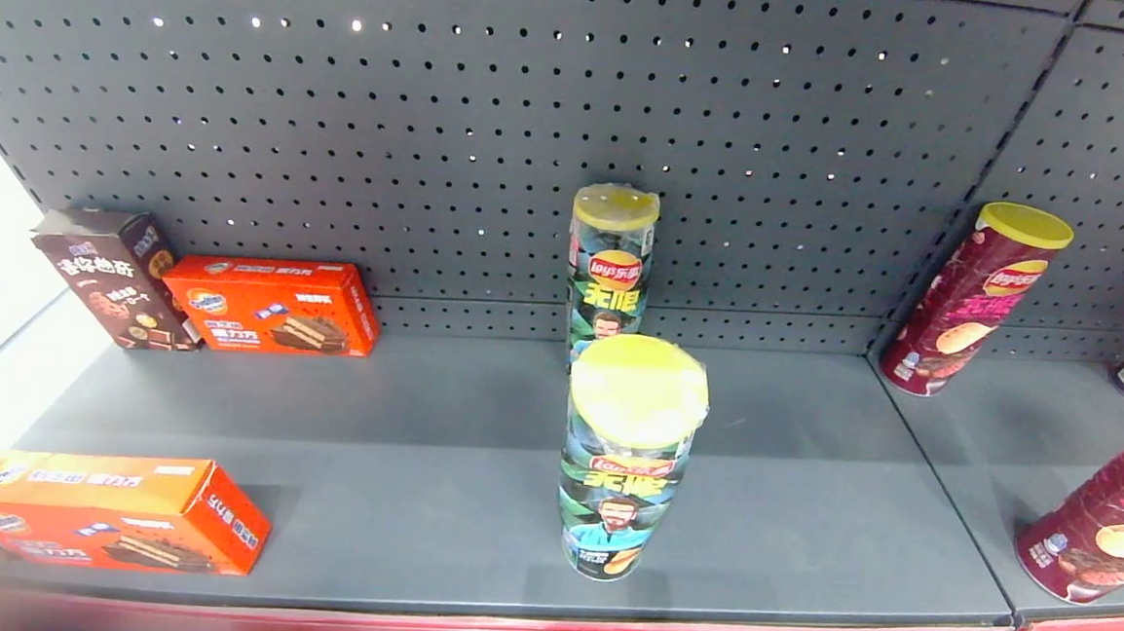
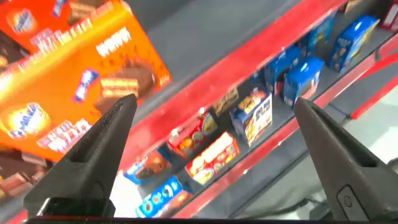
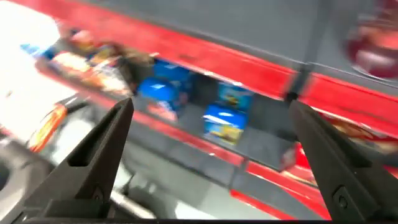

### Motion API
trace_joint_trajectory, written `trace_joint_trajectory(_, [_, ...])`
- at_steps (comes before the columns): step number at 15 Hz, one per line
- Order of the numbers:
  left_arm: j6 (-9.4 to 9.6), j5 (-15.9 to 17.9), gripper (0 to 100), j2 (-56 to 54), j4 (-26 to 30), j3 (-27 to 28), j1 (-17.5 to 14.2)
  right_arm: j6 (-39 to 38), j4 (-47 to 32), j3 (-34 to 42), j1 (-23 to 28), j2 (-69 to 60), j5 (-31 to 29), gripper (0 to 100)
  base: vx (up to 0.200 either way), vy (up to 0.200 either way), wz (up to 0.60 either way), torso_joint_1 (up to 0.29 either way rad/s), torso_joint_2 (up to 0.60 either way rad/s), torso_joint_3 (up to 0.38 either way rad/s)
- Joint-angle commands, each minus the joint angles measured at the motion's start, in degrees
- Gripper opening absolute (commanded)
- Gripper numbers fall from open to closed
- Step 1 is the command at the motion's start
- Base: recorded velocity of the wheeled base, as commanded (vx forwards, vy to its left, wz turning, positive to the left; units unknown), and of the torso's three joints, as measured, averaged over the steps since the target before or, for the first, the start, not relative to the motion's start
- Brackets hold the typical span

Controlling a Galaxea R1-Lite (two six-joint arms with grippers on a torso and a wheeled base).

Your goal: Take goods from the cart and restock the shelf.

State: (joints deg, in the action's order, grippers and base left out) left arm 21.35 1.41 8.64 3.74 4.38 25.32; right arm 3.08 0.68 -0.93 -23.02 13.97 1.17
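- Near green chip can (image 1: 627,456) stands upright mid-way along the shelf (image 1: 396,471), with the far green chip can (image 1: 610,260) behind it by the back panel.
- Orange wafer box (image 1: 111,507) lies near left.
- Left gripper (image 2: 211,149) and right gripper (image 3: 211,155) are spread wide, empty.

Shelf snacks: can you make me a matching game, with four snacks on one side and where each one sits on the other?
Snacks:
1. brown box
2. maroon can with yellow lid
3. green cans
4. blue packs

Places:
a. in the middle, one behind the other
b. back left, next to an orange box
c. one level lower down
d. on the right, at the back

Pairs: 1-b, 2-d, 3-a, 4-c
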Motion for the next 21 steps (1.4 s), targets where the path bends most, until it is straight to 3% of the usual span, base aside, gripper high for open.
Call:
trace_joint_trajectory(1, [0.01,-0.3,100,-0.7,-0.1,-1.5,-1.8,-0.1,-1.3,-0.7,14.1,1.9,0.1,100,0.000,0.000,0.00,0.000,0.00,0.000])
trace_joint_trajectory(3, [0.10,-0.4,100,3.3,-0.1,-1.5,-9.1,-0.1,-1.3,-0.7,24.8,6.0,0.6,100,0.000,0.000,0.00,0.000,0.00,0.000])
trace_joint_trajectory(4, [0.45,-0.4,100,4.4,-0.1,-1.5,-13.4,-0.1,-1.2,-0.7,27.4,5.4,0.9,100,0.000,0.000,0.00,0.000,0.00,0.000])
trace_joint_trajectory(7, [0.89,-0.3,100,1.5,-0.1,-1.5,-26.5,-2.7,-0.7,-0.4,26.6,-9.3,12.0,100,0.000,0.000,0.00,0.000,0.00,0.000])
trace_joint_trajectory(8, [0.89,-0.3,100,-0.3,-0.1,-1.5,-29.3,-2.8,-0.1,-0.1,26.5,-10.1,12.0,100,0.000,0.000,0.00,0.000,0.00,0.000])
trace_joint_trajectory(9, [0.89,-0.1,100,-1.8,-0.1,-1.5,-31.5,-2.9,2.1,0.8,26.5,-10.0,6.3,100,0.000,0.000,0.00,0.000,0.00,0.000])
trace_joint_trajectory(11, [1.24,0.0,100,-3.5,-0.3,-1.7,-31.7,-3.5,-1.8,0.8,26.6,-9.9,-7.4,100,0.000,0.000,0.00,0.000,0.00,0.000])
trace_joint_trajectory(14, [-0.25,0.0,100,-3.5,-0.4,-1.7,-31.7,-3.5,-0.9,0.9,26.5,-9.9,-6.4,100,0.000,0.000,0.00,0.000,0.00,0.000])
trace_joint_trajectory(16, [-3.68,-0.4,100,-3.5,-0.3,-1.7,-31.7,-3.3,-0.9,0.9,26.5,-9.9,-6.2,100,0.000,0.000,0.00,0.000,0.00,0.000])
trace_joint_trajectory(18, [-5.26,-1.8,100,-3.5,-0.3,-1.7,-31.8,-3.2,-0.9,0.9,26.5,-9.9,-6.2,100,0.000,0.000,0.00,0.000,0.00,0.000])
trace_joint_trajectory(21, [-5.61,-3.3,100,-3.5,-0.4,-1.7,-37.4,-3.3,-0.9,0.9,26.5,-9.9,-6.2,100,0.000,0.000,0.00,0.000,0.00,0.000])
